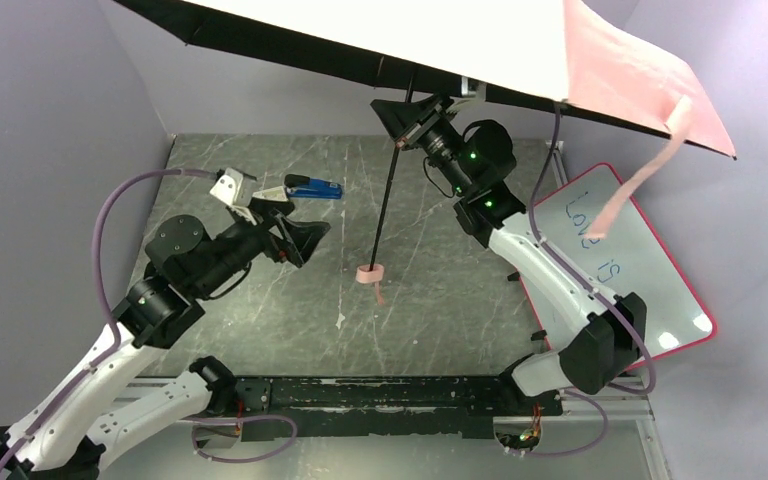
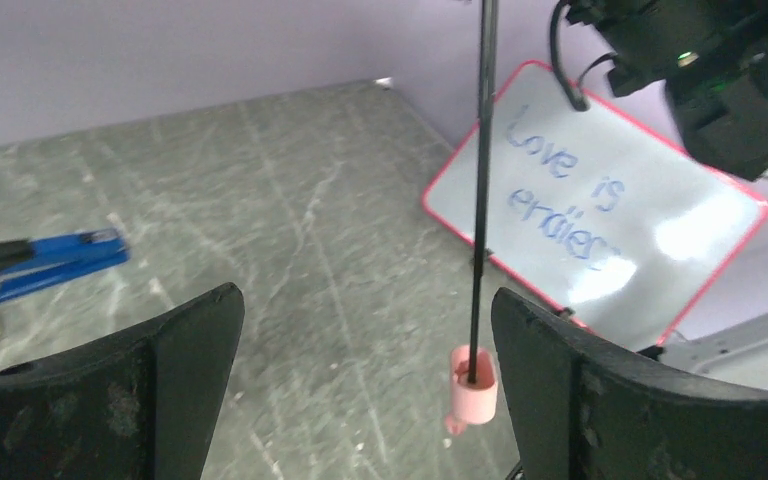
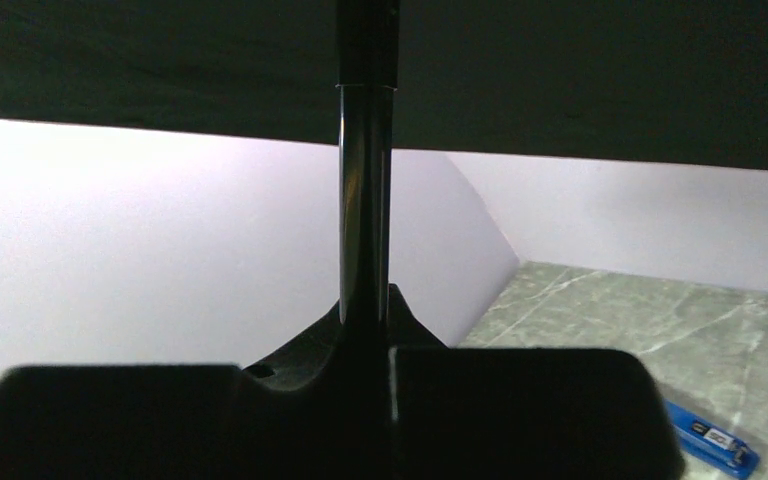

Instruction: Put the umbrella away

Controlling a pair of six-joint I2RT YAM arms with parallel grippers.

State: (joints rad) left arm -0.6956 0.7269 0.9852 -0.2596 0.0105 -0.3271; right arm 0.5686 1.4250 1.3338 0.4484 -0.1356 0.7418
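Observation:
The umbrella [image 1: 440, 40] is spread open high over the table, pale pink on top and dark underneath, with its pink strap [image 1: 640, 180] dangling at the right. Its thin black shaft [image 1: 388, 200] runs down to the small pink handle [image 1: 370, 274], which hangs just above the table. My right gripper [image 1: 405, 118] is shut on the shaft right under the canopy; in the right wrist view the shaft [image 3: 365, 200] rises from between the closed jaws. My left gripper [image 1: 295, 225] stands open left of the handle. In the left wrist view the handle [image 2: 473, 385] hangs close to the right finger.
A blue stapler [image 1: 312, 187] lies at the back of the table, also visible as the stapler [image 2: 45, 265] in the left wrist view. A red-framed whiteboard [image 1: 620, 260] with blue writing lies at the right. Grey walls close in the left, back and right sides.

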